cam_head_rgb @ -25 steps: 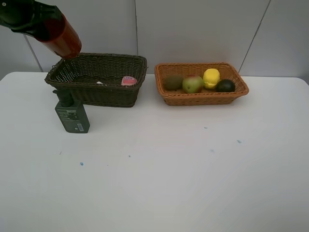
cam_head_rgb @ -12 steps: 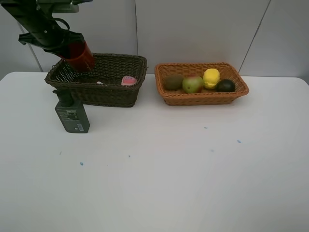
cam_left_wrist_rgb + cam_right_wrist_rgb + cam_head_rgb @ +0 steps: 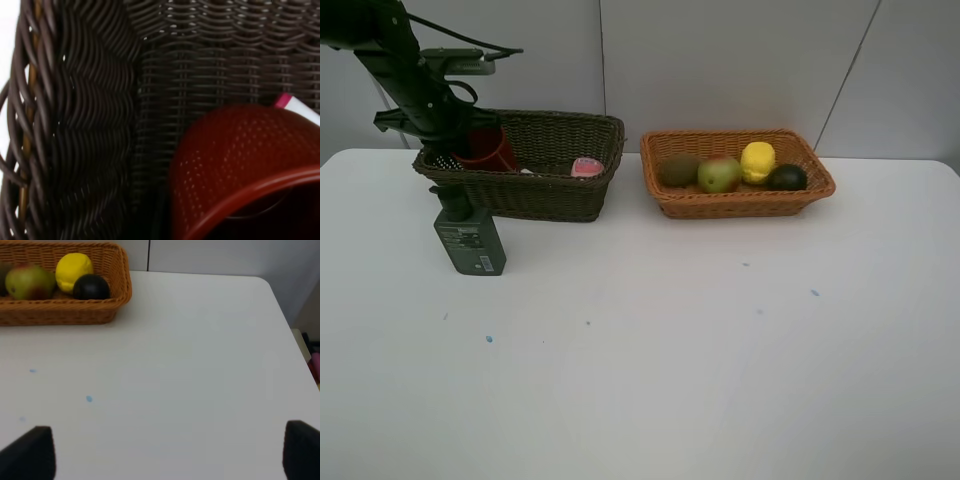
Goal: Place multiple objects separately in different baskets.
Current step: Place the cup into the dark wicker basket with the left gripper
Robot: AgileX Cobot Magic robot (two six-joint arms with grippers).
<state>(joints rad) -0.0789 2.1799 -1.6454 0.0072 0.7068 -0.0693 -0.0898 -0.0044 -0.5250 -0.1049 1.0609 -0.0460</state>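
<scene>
My left gripper [image 3: 463,140] is shut on the red cup [image 3: 486,151], which is lowered into the left end of the dark brown basket [image 3: 535,195]. In the left wrist view the red cup [image 3: 235,160] sits tilted against the basket's woven wall [image 3: 90,125], beside the white marker [image 3: 297,106] with its pink end. A pink white-capped bottle [image 3: 587,167] lies in the same basket. The dark green pump bottle [image 3: 470,238] stands on the table in front of it. The tan basket [image 3: 740,206] holds the kiwi [image 3: 678,170], pear [image 3: 719,174], lemon [image 3: 757,160] and dark green fruit [image 3: 786,177]. My right gripper [image 3: 165,455] is open over bare table.
The white table [image 3: 670,340] carries a few small blue specks. Its right edge [image 3: 280,315] shows in the right wrist view, past the tan basket [image 3: 65,310]. A grey panelled wall stands behind both baskets.
My left arm has come down and to the right with the red cup, from above the dark basket's left corner into the basket. Everything else has stayed put.
</scene>
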